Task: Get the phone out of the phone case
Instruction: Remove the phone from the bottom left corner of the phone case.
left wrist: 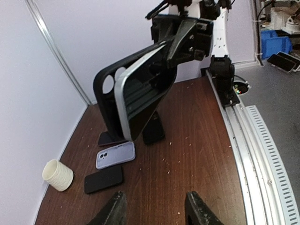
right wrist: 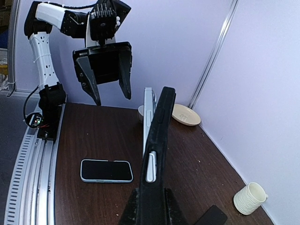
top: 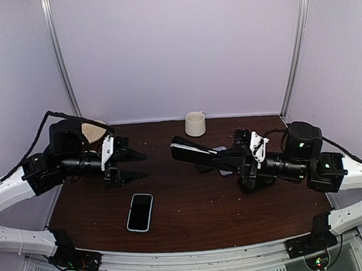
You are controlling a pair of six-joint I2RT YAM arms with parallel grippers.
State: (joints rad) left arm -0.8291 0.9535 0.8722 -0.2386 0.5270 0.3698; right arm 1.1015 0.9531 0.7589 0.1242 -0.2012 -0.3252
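Note:
My right gripper [top: 227, 161] is shut on a black phone case [top: 202, 156] and holds it above the table, pointing left. A phone with a silver edge [top: 183, 147] sits in it, its far end lifted away from the case. In the right wrist view the case [right wrist: 160, 136] stands edge-on with the phone [right wrist: 148, 117] parted from it at the top, and the gripper [right wrist: 151, 208] clamps its base. In the left wrist view the case [left wrist: 105, 101] and phone [left wrist: 123, 101] hang ahead. My left gripper [top: 135, 164] is open and empty, a short way left of the case, with its fingers [left wrist: 115, 211] about halfway apart.
A second phone [top: 140, 211] lies face up near the front left of the table. A ribbed cup [top: 195, 123] and a shallow bowl [top: 95, 132] stand at the back. A lilac case [left wrist: 116, 154] and a black case [left wrist: 103, 178] lie under the held case.

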